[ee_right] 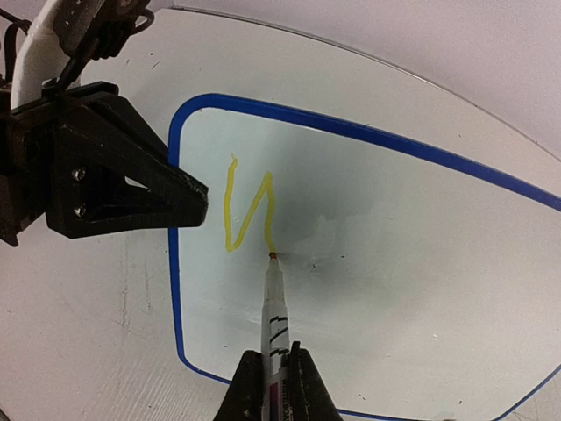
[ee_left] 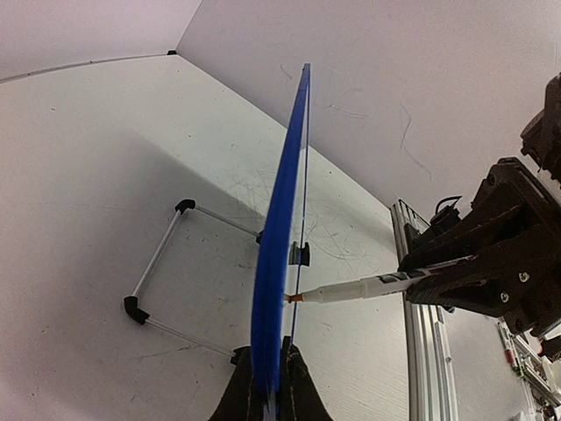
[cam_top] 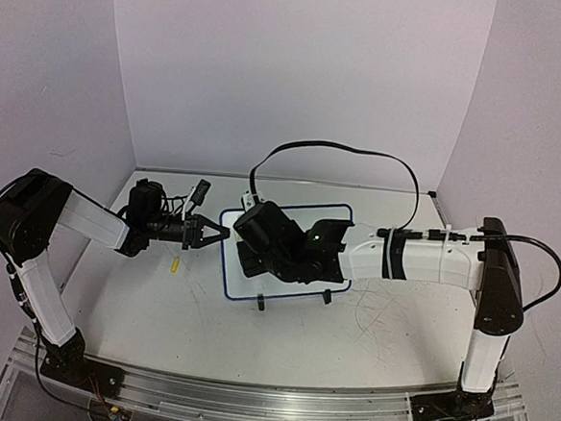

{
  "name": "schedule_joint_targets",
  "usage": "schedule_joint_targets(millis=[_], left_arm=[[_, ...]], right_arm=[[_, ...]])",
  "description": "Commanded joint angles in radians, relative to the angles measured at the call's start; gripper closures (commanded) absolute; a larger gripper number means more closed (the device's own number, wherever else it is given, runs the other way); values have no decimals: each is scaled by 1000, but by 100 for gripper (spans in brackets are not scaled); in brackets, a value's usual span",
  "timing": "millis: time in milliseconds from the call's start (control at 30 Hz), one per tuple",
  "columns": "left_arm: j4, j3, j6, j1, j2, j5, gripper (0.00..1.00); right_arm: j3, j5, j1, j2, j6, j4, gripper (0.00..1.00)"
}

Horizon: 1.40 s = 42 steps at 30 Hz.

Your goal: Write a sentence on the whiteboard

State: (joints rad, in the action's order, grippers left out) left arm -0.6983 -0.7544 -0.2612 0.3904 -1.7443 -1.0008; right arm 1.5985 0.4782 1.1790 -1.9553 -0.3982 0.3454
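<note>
You have one small white board (ee_right: 412,263) with a thin blue frame, one white marker pen (ee_right: 274,303), one yellow zigzag mark (ee_right: 230,206), one tiny yellow piece (cam_top: 175,266) and two black end effectors.

The small white board stands near the middle of the tabletop (cam_top: 139,307), a bit toward the far edge, with two small black feet (cam_top: 261,304) on its near side.

Your left end effector (cam_top: 216,233) is clenched on the board's left edge. Your right end effector (ee_right: 273,377) is clenched on the white marker pen. The pen's tip touches the board right at the bottom end of the yellow zigzag mark.

The mark sits near the board's left edge, just beside the tip of the left end effector. From the mark to the board's right edge you have a wide stretch of white. The tiny yellow piece lies on the tabletop just left of the board, a little nearer the near edge than the left end effector.
</note>
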Motion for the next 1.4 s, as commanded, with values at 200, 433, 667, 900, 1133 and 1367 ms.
schedule_joint_targets(millis=[200,433,667,900,1133,1367], left_arm=[[22,18,45,-8,-8,39,100],[23,20,46,-8,-6,39,100],[23,14,46,-8,-11,37,100],[25,14,46,-8,-11,39,100],[25,16,48,-8,-14,46,100],[28,13,47,-8,-17,50,100]], right_arm=[[78,78,-17,-1,38,17,100],[107,82,-33,-13,54,16,100],[131,97,-46,-14,69,15,100],[133,80,-47,-13,75,13,100],[-5,17,-6,100,96,-93,100],[-152,3,-4,189,37,-158,100]])
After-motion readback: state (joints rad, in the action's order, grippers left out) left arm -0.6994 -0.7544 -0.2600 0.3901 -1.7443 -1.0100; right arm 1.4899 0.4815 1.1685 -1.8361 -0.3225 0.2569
